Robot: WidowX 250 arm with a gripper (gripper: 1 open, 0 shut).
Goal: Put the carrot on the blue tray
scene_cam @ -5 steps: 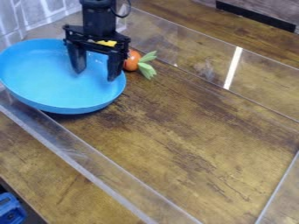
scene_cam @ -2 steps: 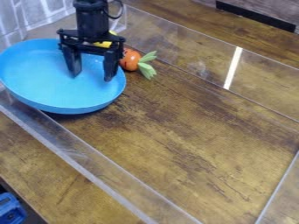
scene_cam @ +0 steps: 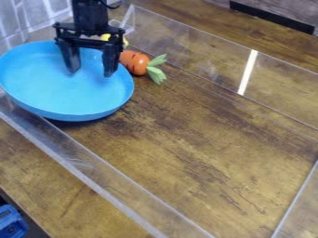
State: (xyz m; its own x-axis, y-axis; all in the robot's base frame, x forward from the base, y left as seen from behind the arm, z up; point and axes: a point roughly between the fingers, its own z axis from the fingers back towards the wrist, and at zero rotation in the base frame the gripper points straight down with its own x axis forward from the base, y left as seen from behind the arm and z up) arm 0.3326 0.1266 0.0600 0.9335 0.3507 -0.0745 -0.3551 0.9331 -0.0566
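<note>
The blue tray (scene_cam: 50,93) sits at the left of the wooden table. The carrot (scene_cam: 136,63) lies on the table just beyond the tray's right rim, its orange body nearest the tray and its green top (scene_cam: 158,70) pointing right. My gripper (scene_cam: 88,58) hangs pointing down over the far part of the tray, just left of the carrot. It is open, and nothing is between its black fingers (scene_cam: 112,61).
A clear plastic wall (scene_cam: 87,167) runs along the table's front-left edge, and another clear panel (scene_cam: 236,56) stands at the back right. A small blue object (scene_cam: 6,221) lies below the table at the bottom left.
The open gripper has shifted slightly left and away over the tray, uncovering more of the carrot. The carrot has stayed where it was.
</note>
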